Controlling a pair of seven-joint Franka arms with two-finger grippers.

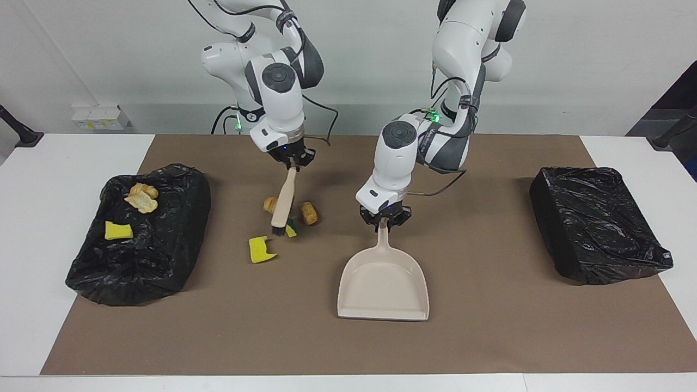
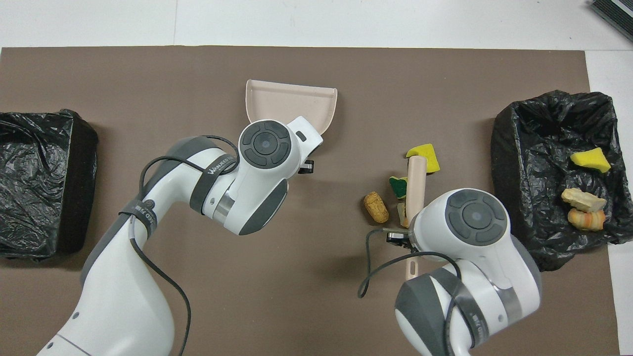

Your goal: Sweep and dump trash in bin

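My right gripper [image 1: 292, 161] is shut on the beige handle of a brush [image 1: 283, 204]. The bristles hang above loose trash on the mat: a yellow sponge chunk [image 1: 261, 249], a small yellow-green scrap [image 1: 291, 230] and two brown bread pieces [image 1: 309, 213] [image 1: 269, 204]. My left gripper [image 1: 385, 220] is shut on the handle of the beige dustpan [image 1: 384, 283], which lies flat and empty on the mat beside the scraps. In the overhead view the brush [image 2: 415, 183], the sponge chunk [image 2: 424, 157] and the dustpan [image 2: 292, 101] show. The black-lined bin [image 1: 136, 277] at the right arm's end holds a yellow sponge [image 1: 118, 231] and bread pieces [image 1: 142, 197].
A second black-lined bin [image 1: 596, 228] stands at the left arm's end of the table with nothing visible in it. A brown mat [image 1: 490, 337] covers the middle of the white table.
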